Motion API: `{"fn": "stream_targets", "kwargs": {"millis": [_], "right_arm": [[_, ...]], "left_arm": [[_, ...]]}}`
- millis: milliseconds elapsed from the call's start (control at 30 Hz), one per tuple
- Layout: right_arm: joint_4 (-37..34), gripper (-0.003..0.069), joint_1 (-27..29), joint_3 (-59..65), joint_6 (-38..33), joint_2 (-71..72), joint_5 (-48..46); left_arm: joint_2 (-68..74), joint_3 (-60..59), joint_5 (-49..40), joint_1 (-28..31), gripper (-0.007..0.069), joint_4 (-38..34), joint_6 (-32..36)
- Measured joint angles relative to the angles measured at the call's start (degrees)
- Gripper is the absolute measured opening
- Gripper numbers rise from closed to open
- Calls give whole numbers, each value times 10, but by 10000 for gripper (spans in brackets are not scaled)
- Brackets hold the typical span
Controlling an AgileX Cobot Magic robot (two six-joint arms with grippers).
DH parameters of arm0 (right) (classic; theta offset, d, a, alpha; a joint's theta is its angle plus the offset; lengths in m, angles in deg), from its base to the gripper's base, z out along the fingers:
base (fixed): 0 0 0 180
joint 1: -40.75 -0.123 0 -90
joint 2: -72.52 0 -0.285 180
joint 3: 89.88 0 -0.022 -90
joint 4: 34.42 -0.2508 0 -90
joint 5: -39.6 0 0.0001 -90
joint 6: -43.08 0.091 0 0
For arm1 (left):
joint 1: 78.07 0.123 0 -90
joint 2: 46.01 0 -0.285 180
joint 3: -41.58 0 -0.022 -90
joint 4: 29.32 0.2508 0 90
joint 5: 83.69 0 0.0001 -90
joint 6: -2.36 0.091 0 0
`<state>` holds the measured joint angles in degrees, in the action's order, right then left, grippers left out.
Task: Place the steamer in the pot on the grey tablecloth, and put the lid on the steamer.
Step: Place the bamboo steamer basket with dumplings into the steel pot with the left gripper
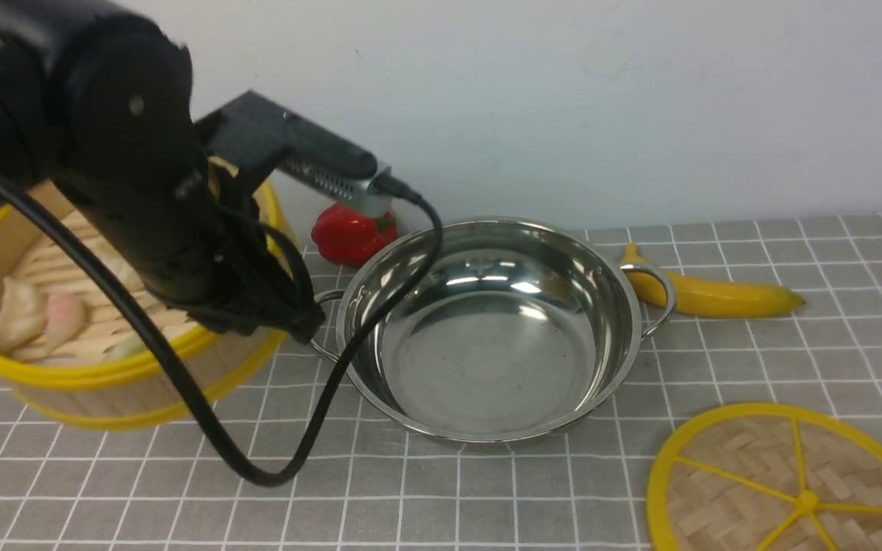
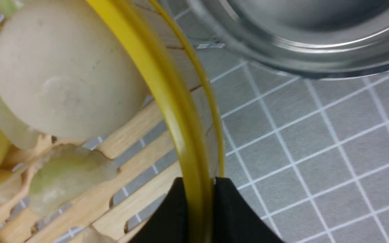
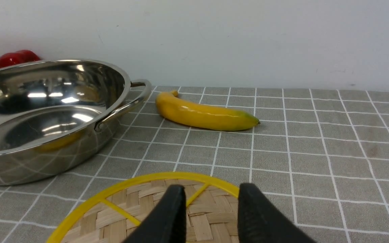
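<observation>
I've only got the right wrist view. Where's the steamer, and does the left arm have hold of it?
Observer: Yes. The left pincer is shut on the steamer, one finger on each side of its yellow rim.
Operator: Is it in the pot yet?
Observer: No. In the front view the steamer is outside the pot, just to its left.
Operator: What's inside the steamer?
Observer: The left wrist view shows a pale bun and a greenish dumpling on the slatted floor.
</observation>
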<state>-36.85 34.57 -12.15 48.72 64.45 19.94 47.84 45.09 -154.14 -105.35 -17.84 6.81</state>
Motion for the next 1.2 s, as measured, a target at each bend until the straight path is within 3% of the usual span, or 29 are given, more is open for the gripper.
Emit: {"fn": "stream_targets", "kwargs": {"millis": [167,300,733,933,1200], "right_arm": [[0,240,0,0,0,0,0],[0,240,0,0,0,0,0],[0,240,0,0,0,0,0],[0,240,0,0,0,0,0],[0,240,0,0,0,0,0]], "left_arm": [[0,20,-3,-4,64,-78,100],[1,21,-1,-23,64,-91,136],[85,23,73,-151,64,4,182],[114,24,131,-166,64,50,192],[145,50,163,-166,64,57,203]]}}
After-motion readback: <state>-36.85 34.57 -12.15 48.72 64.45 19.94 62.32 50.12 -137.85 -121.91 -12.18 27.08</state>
